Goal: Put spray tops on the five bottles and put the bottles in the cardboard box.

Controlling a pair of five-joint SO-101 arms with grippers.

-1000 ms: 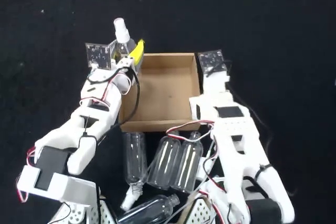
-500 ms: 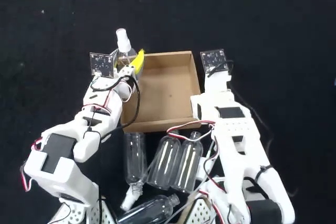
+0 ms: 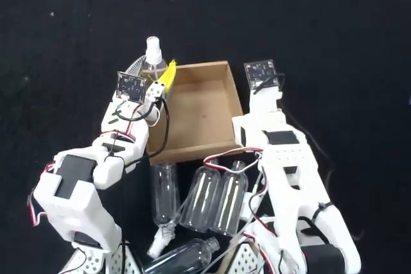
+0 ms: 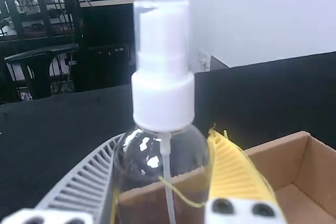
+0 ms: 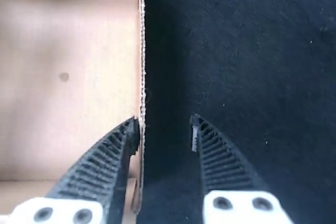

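My left gripper (image 3: pixel 152 70) is shut on a clear bottle (image 4: pixel 160 156) with a white spray top (image 4: pixel 160 66), held upright just outside the far left corner of the cardboard box (image 3: pixel 200 112). Its grey finger (image 4: pixel 84 187) and yellow finger (image 4: pixel 233 177) press the bottle's sides. My right gripper (image 5: pixel 165 127) is open and straddles the box's right wall (image 5: pixel 140 51), with one finger inside the box and one outside. Three uncapped bottles (image 3: pixel 200 198) lie side by side in front of the box, and another bottle (image 3: pixel 186 256) lies nearer the arm bases.
A white spray top (image 3: pixel 157 246) lies at the neck of the leftmost lying bottle (image 3: pixel 166 190). The right arm (image 3: pixel 282 158) runs along the box's right side. Red and white cables (image 3: pixel 225 153) hang over the lying bottles. Black tabletop (image 3: pixel 334 49) stretches beyond the box.
My left arm has come down slightly, keeping the capped bottle at the box's far left corner. The right arm has barely moved.
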